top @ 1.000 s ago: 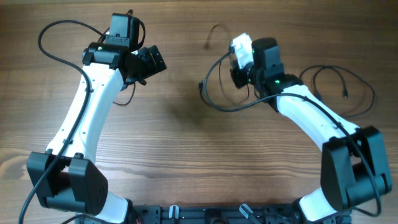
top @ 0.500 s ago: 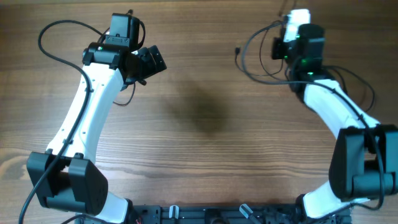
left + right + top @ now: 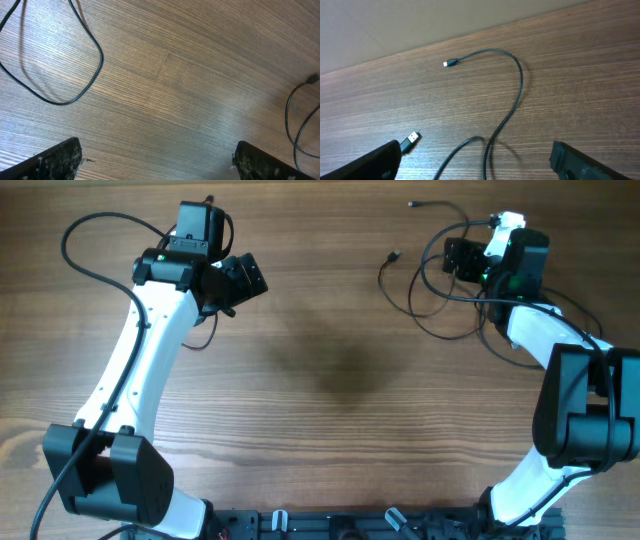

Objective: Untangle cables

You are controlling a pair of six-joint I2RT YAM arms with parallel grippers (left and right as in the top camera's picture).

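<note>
Matt wood-grain table [image 3: 330, 410], rubbery cables [image 3: 430, 290]

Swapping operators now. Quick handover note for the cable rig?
Left end effector: open, empty, over the brown wooden table.
Right end effector: open, gripping nothing. The thin dark flexible cables lie below it.
Position: the cables loop and cross at the table's far right. A separate dark cable loop lies by the left arm.
Done: the small plug and the silver USB plug lie free.
Left: separate the crossing loops.
</note>
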